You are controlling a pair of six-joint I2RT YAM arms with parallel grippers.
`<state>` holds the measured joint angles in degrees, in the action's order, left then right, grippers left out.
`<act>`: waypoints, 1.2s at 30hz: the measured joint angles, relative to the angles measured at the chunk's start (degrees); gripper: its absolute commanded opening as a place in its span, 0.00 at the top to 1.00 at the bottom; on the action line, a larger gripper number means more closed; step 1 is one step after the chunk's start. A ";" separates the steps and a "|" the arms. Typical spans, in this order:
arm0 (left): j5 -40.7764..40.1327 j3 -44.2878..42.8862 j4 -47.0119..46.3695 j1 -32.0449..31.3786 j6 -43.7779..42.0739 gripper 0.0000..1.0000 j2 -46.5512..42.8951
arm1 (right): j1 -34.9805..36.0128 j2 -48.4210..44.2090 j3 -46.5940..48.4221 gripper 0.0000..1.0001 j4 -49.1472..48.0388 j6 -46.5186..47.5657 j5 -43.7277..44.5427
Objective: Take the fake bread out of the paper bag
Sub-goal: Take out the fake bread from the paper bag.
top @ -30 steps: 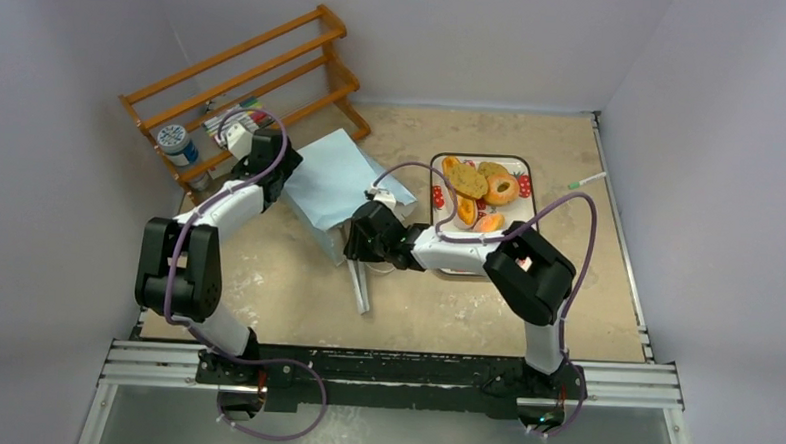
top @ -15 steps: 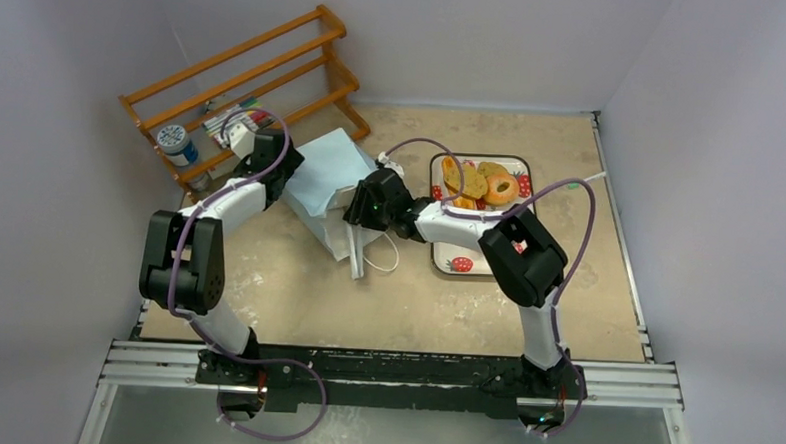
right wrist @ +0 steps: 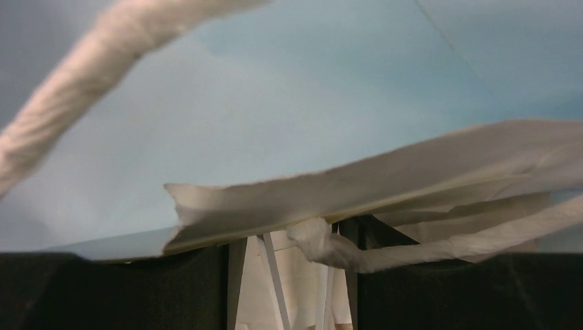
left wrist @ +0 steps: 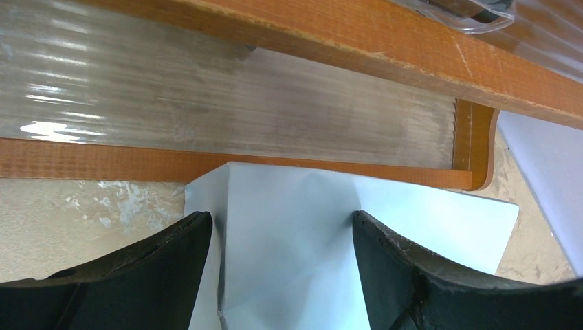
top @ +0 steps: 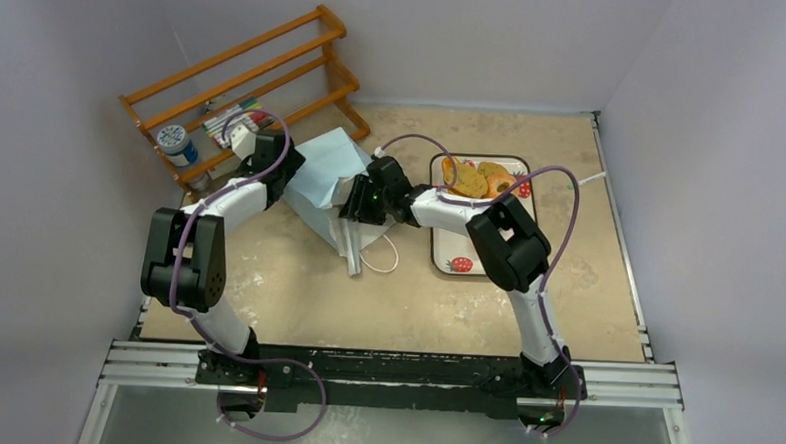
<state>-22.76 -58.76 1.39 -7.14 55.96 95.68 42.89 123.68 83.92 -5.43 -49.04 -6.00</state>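
Two arms on one paper bag (top: pixel 321 174) here, and it's the mouth end that matters. The bag lies on its side, closed end toward the wooden rack (top: pixel 246 65) at the far left, mouth and white string handle (top: pixel 386 254) facing the tray (top: pixel 453 247) side. The left gripper (left wrist: pixel 280 218) straddles that closed end, jaws spread wide and gripping nothing, blue paper showing between them. The right gripper (top: pixel 358 200) is plainly the nearer one to the opening: it's right at the rim, pointing along the bag's long axis, jaws part-way apart, with only the rim and handle crossing its view and nothing visibly clamped. The fake bread (top: pixel 468 178) that shows sits on the strawberry-print tray, just right of the bag. Whether any piece is left inside, I can't tell; the interior is hidden. If so, the reach goes straight in from the right.
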 measured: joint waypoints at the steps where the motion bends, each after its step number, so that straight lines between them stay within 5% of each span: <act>1: 0.04 0.00 0.04 0.00 0.00 0.26 0.00 | -0.15 0.57 1.01 0.48 0.68 0.02 -0.52; 17: 0.09 0.00 0.90 0.00 -0.07 0.26 0.13 | -2.47 9.22 16.76 0.48 11.58 0.72 -7.69; 28: 0.09 0.00 0.90 0.00 -0.04 0.26 0.72 | -3.19 11.91 20.46 0.98 12.74 1.84 -10.36; 36: 0.39 0.00 0.90 0.00 0.09 0.26 0.76 | -3.39 8.39 12.46 1.00 5.68 1.55 -10.32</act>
<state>-22.37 -58.76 2.28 -7.14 56.05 96.44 39.51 132.07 96.38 0.25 -47.48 -16.32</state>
